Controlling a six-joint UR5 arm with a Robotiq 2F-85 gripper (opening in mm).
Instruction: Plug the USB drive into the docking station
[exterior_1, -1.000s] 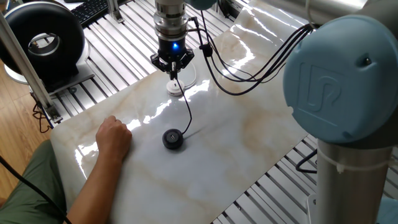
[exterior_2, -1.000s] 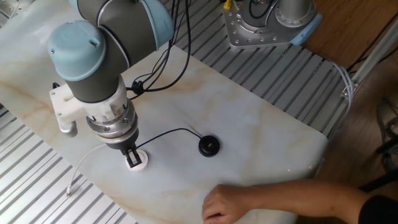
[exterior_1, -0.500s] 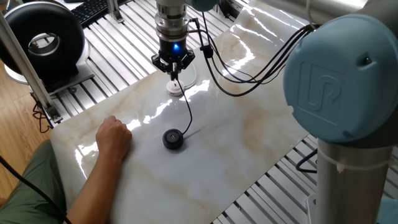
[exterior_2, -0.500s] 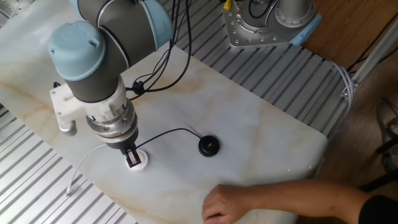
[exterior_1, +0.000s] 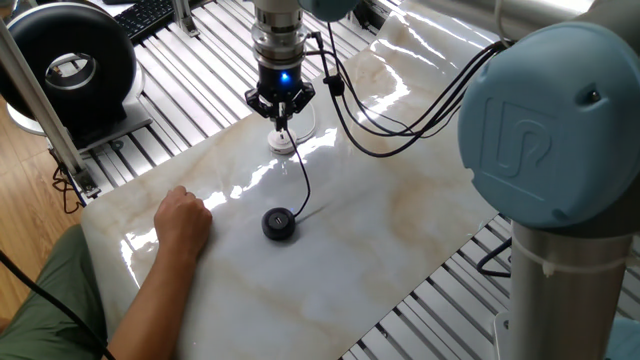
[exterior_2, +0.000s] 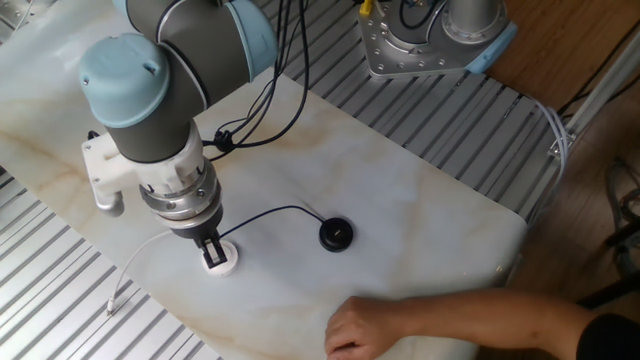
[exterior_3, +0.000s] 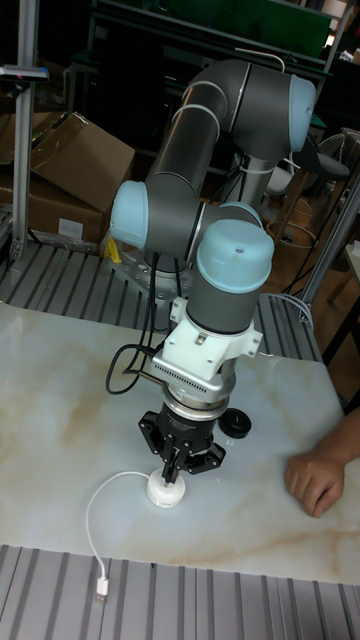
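Note:
The docking station (exterior_1: 285, 142) is a small white disc on the marble slab, also seen under the arm (exterior_2: 225, 262) (exterior_3: 166, 491). My gripper (exterior_1: 282, 123) (exterior_2: 212, 254) (exterior_3: 170, 468) points straight down onto it, shut on the USB drive, a small black plug (exterior_2: 211, 250) that sits at the disc's top. I cannot tell whether the plug is seated. Its thin black cable (exterior_1: 303, 180) (exterior_2: 270, 212) curves to a flat black puck (exterior_1: 278, 222) (exterior_2: 336, 235) (exterior_3: 236, 424) lying on the slab.
A person's hand (exterior_1: 183, 222) (exterior_2: 370, 325) (exterior_3: 315, 480) rests on the slab near the puck. The disc's white cord (exterior_2: 140, 262) (exterior_3: 95, 525) trails to the slab's edge. A black round fan (exterior_1: 68, 65) stands beyond the table. Ribbed metal surrounds the marble slab (exterior_1: 400, 210).
The gripper has stayed still over the white disc, still shut on the plug. Puck, cable and hand have not moved.

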